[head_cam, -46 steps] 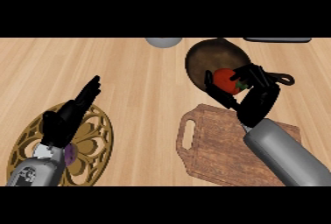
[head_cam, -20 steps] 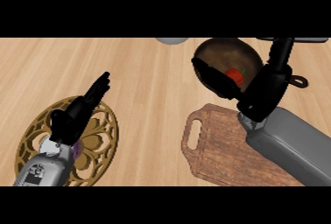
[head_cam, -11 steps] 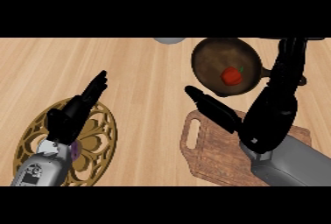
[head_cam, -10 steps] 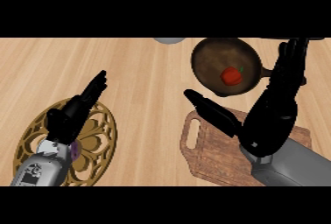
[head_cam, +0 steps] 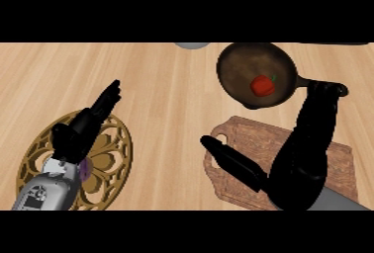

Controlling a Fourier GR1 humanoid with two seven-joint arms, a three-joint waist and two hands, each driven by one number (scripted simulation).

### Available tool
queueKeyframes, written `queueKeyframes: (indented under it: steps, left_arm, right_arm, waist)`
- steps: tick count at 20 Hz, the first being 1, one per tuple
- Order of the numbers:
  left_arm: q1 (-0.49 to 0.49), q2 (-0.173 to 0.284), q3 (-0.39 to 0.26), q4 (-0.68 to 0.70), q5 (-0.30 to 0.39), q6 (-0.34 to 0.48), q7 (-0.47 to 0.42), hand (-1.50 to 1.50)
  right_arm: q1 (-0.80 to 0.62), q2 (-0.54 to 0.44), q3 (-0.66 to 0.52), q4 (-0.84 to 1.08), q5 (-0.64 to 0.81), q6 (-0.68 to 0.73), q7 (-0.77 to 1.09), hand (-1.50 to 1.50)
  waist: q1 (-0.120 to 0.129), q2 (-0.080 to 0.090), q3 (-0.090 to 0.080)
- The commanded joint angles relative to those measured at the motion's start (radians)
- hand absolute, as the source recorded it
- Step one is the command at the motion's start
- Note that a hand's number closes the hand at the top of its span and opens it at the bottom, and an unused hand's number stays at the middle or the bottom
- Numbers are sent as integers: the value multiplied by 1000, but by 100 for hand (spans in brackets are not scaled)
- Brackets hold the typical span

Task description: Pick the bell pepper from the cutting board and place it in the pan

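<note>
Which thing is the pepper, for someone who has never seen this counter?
Find the dark round pan at the counter's far right, beyond the brown cutting board. The pepper lies inside it, right of centre. It is the only red thing in view, small, with a green stem.

A red bell pepper (head_cam: 263, 85) is showing against a dark brown pan (head_cam: 248, 64) at upper right; a gold openwork trivet (head_cam: 110, 148) is gleaming at lower left.

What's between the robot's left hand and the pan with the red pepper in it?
Only bare wooden counter lies between left hand and pan, seen from the head view.
</note>
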Motion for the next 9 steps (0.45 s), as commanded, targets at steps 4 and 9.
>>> queueKeyframes:
  steps: [4,9]
  left_arm:
    - [14,0,-5,0,-8,1,-5,0]
    - [5,-6,-6,-3,-2,-2,-8,0]
  right_arm:
    - [79,24,51,-37,34,-21,-87,-150]
    - [114,45,54,-21,41,-21,-127,-150]
  waist:
    - [5,-3,1]
    - [7,0,2]
